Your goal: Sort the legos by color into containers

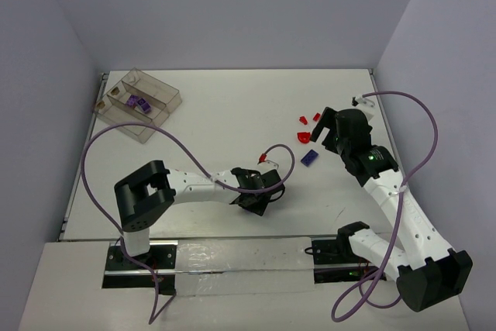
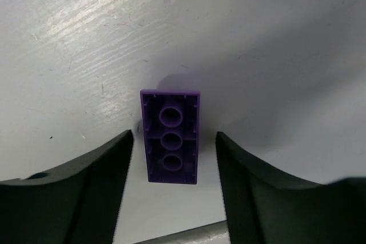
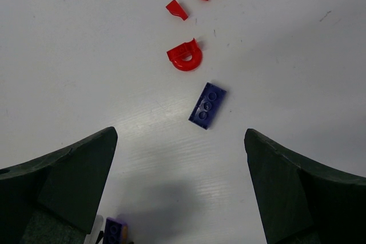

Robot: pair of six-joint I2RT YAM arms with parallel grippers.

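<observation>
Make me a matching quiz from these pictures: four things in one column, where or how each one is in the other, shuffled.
1. rounded red piece
2. upturned purple brick
3. clear tray
4. right tool

A. far left of the table
B. wide open, holding nothing
C. straddled by the left tool, untouched
D. beside two smaller red pieces

Pairs: 1-D, 2-C, 3-A, 4-B
</observation>
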